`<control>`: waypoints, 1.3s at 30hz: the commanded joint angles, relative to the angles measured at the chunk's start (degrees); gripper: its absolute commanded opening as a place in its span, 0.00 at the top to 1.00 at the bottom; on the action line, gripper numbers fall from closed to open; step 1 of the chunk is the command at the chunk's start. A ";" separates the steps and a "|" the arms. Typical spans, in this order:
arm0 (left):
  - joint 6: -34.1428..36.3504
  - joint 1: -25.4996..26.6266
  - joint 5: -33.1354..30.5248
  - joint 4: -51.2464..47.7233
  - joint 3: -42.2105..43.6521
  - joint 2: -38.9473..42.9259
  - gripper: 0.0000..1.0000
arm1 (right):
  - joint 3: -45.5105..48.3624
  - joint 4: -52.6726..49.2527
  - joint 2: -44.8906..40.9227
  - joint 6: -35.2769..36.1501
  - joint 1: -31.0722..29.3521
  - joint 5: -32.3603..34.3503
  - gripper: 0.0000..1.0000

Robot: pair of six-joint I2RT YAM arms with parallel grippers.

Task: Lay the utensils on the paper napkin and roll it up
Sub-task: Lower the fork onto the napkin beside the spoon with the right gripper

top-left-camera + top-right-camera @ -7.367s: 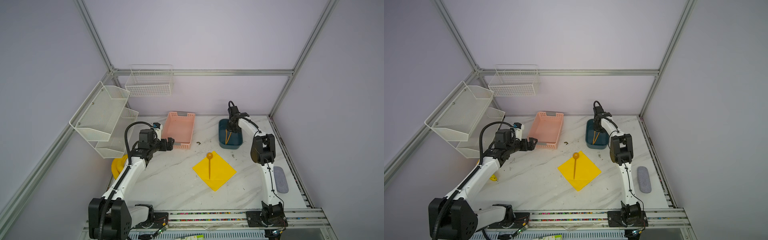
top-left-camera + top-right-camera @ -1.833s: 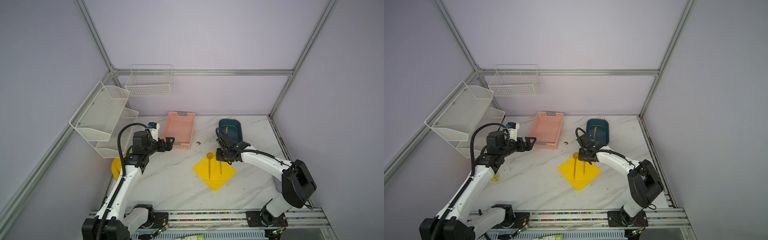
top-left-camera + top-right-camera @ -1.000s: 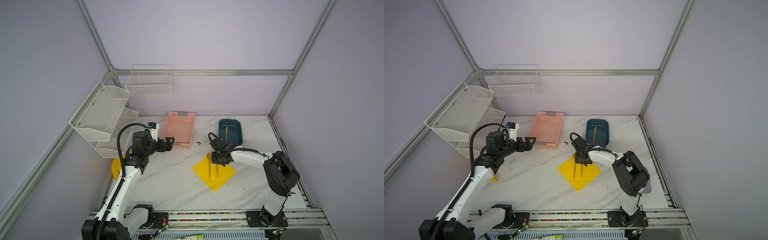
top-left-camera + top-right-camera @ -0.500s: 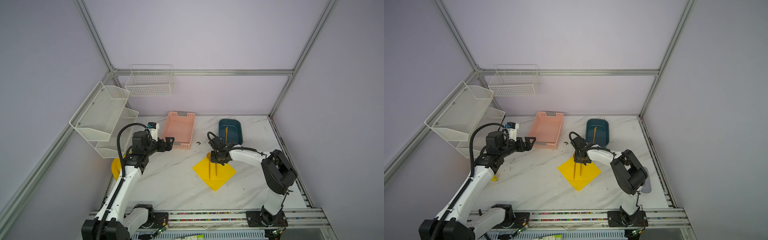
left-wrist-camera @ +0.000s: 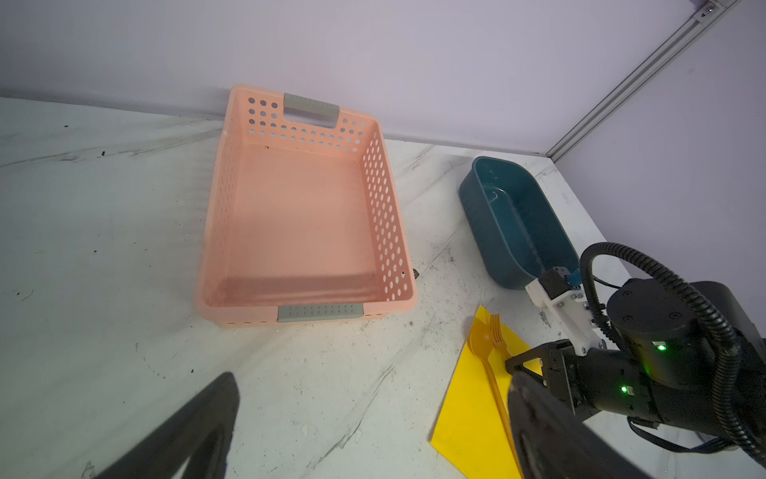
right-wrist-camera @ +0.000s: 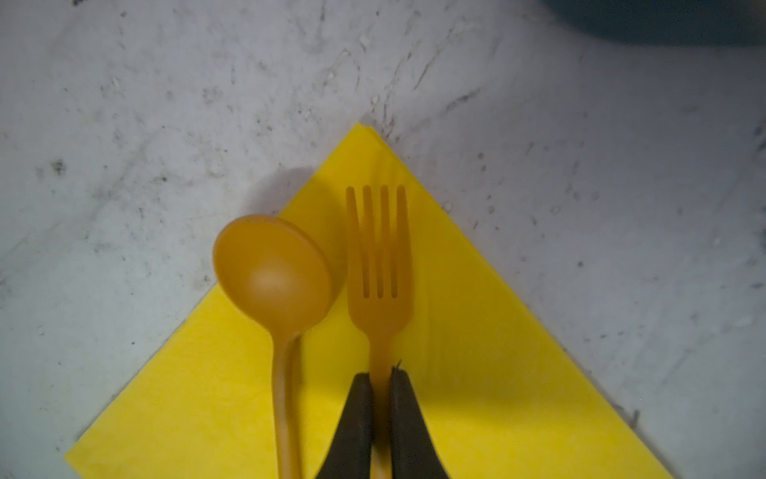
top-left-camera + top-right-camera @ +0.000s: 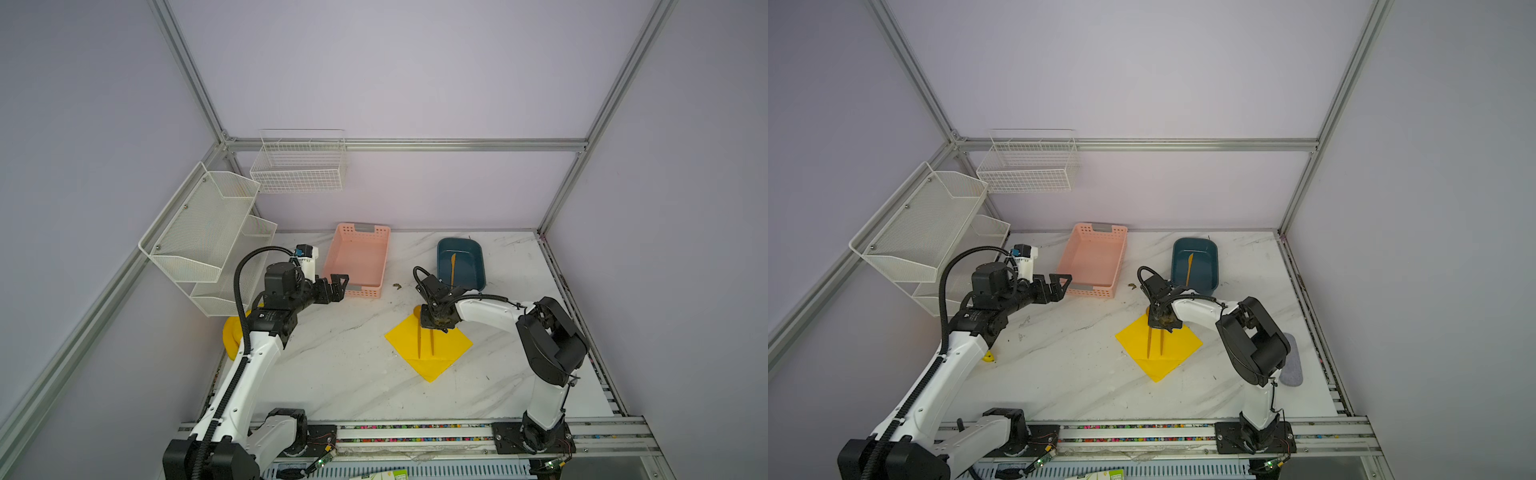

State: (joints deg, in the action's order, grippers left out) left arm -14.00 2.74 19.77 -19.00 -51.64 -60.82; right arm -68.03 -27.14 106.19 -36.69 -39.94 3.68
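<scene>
Yellow napkin [image 7: 451, 348]: flat on the worktop [image 7: 332, 374].
Spoon [image 6: 271, 273], fork [image 6: 379, 265]: side by side on it.
Right fingers [image 6: 356, 419]: pinching the fork's neck.
Left fingers [image 5: 186, 435]: spread, empty, far off.
Knife [image 7: 452, 268]: in the blue tub [image 7: 471, 270], pointing front to back, nearer the right arm.

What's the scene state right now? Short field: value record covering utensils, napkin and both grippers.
napkin: yellow, flat and unrolled on the table
spoon: lying on napkin, bowl partly past its edge
fork: beside spoon over napkin, tines toward the same corner
knife: in the blue tub, not yet on napkin
right gripper: shut on fork handle
left gripper: open, holding nothing, raised near the pink basket
remaining: release fork, fetch knife, roll napkin
</scene>
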 commanded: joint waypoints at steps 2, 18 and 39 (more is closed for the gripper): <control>0.20 -0.40 0.82 0.81 1.63 0.96 0.00 | 0.09 0.50 0.42 -0.31 -0.49 -0.41 0.89; 0.06 -0.55 1.11 0.90 1.61 0.70 0.00 | 0.82 0.85 0.79 -0.71 -0.57 -1.13 0.89; -0.02 -0.74 1.20 0.90 1.63 0.70 0.00 | 1.79 0.81 -0.02 -3.60 -0.75 -1.04 0.82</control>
State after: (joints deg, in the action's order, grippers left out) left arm -14.02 2.63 19.97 -19.00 -51.64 -60.82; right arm -67.59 -26.09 106.83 -38.46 -40.21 2.11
